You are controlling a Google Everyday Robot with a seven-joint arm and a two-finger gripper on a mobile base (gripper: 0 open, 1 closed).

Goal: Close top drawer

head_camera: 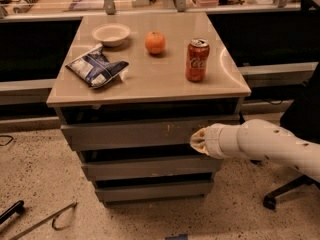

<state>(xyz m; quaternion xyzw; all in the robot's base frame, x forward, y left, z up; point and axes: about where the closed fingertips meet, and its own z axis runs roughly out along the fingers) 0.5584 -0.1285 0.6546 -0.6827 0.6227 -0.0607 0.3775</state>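
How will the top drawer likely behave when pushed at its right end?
The top drawer has a flat, rigid-looking front, so it should slide rather than flex. The gripper sits at that front, right of centre, so the drawer might skew or bind slightly.

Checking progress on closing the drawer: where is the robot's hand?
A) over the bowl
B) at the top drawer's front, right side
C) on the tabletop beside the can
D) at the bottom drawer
B: the hand sits at the right part of the top drawer front, just under the tabletop.
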